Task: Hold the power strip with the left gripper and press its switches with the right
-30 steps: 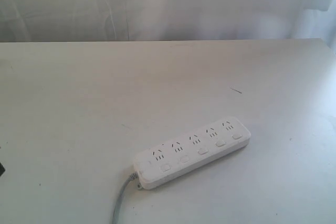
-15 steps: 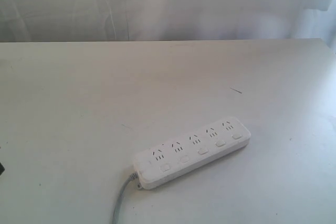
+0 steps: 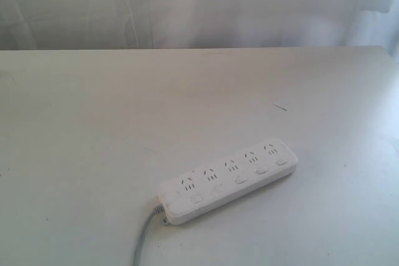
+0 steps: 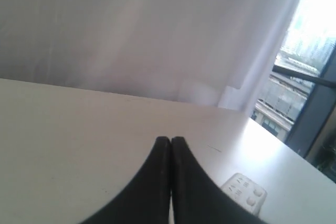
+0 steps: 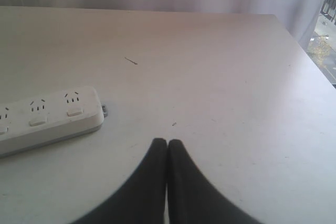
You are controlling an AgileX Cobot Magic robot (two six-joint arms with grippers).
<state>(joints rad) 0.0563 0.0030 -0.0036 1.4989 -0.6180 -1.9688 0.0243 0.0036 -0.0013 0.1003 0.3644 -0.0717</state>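
The white power strip [image 3: 227, 180] lies flat on the pale table, slanting from near left to far right, its grey cord [image 3: 143, 238] running off the front edge. Its switches [image 3: 240, 179] sit in a row, one below each outlet. Neither arm shows in the exterior view. In the left wrist view the left gripper [image 4: 170, 140] is shut and empty, above the table, with one end of the power strip [image 4: 244, 193] beyond it. In the right wrist view the right gripper [image 5: 167, 142] is shut and empty too, apart from the power strip [image 5: 50, 116] off to one side.
The pale table [image 3: 93, 123] ends at a white curtain [image 3: 199, 4] along the back. A small dark fleck [image 3: 280, 107] lies on the surface beyond the strip. A window [image 4: 307, 72] shows past the curtain in the left wrist view.
A small dark shape at the left edge of the exterior view has gone out of the picture. The power strip has not moved.
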